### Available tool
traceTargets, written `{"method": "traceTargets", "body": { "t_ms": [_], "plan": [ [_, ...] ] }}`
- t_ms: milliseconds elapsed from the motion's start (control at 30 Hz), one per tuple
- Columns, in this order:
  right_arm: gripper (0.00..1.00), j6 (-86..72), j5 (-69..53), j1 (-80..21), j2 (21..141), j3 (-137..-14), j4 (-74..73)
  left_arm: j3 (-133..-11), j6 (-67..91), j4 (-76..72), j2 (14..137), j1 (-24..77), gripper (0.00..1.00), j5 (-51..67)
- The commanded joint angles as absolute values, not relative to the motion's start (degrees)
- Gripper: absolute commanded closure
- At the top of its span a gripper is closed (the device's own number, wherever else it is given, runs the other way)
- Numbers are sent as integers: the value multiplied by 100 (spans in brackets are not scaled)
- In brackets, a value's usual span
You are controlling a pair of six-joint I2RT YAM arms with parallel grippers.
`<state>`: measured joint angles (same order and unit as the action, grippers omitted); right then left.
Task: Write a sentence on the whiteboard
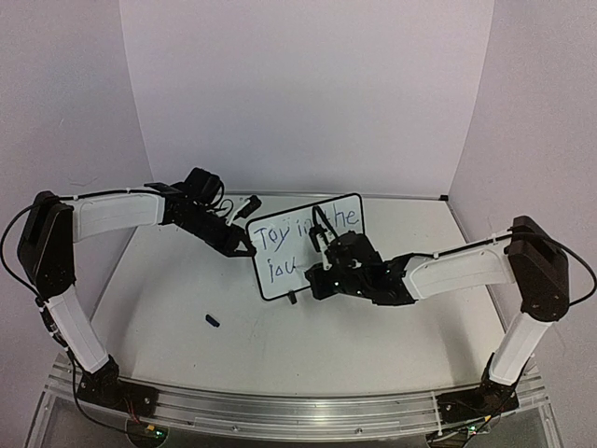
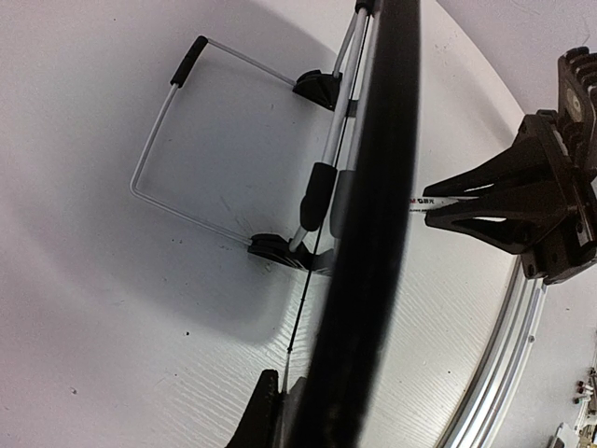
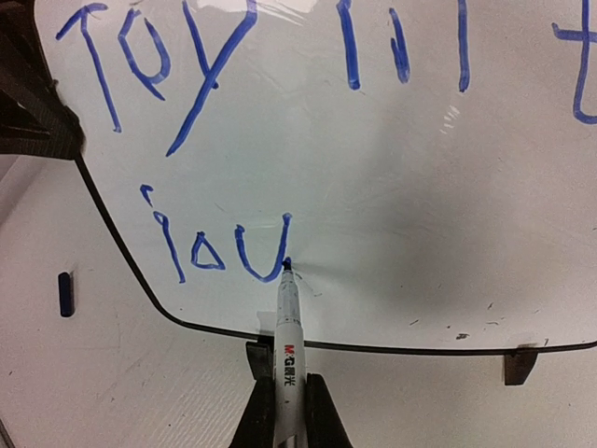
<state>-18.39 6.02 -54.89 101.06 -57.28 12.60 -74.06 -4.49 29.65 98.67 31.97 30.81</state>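
The whiteboard [image 1: 280, 287] stands upright mid-table. Its blue sentence [image 1: 303, 227] reads "Toy in the" above "jou". In the right wrist view the lettering [image 3: 219, 252] is close and the board [image 3: 420, 233] fills only part of the frame. My right gripper [image 1: 315, 273] [image 3: 284, 411] is shut on a white marker [image 3: 287, 345], whose tip touches the board just right of the "u". My left gripper [image 1: 244, 245] [image 2: 289, 415] is shut on the board's left edge, seen edge-on as a dark band [image 2: 373, 233]. The marker [image 2: 429, 201] and right gripper [image 2: 522, 201] show beyond it.
A small blue marker cap [image 1: 213, 320] [image 3: 65, 294] lies on the table left of the board. The board's wire stand [image 2: 168, 140] spreads behind it, and a black foot [image 3: 520, 366] sits under its lower edge. White walls enclose the table on three sides.
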Motion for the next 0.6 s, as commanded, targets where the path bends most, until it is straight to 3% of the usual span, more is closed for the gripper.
{"method": "traceTargets", "body": {
  "t_ms": [0,567],
  "plan": [
    [100,-1907,606,-5472,10221,-5730,1397,-7534,-466,3196,10064,3270,100,2737],
    [100,-1900,839,-5468,10143,-5673,1249,-7541,-466,3191,10063,3272,100,2748]
  ]
}}
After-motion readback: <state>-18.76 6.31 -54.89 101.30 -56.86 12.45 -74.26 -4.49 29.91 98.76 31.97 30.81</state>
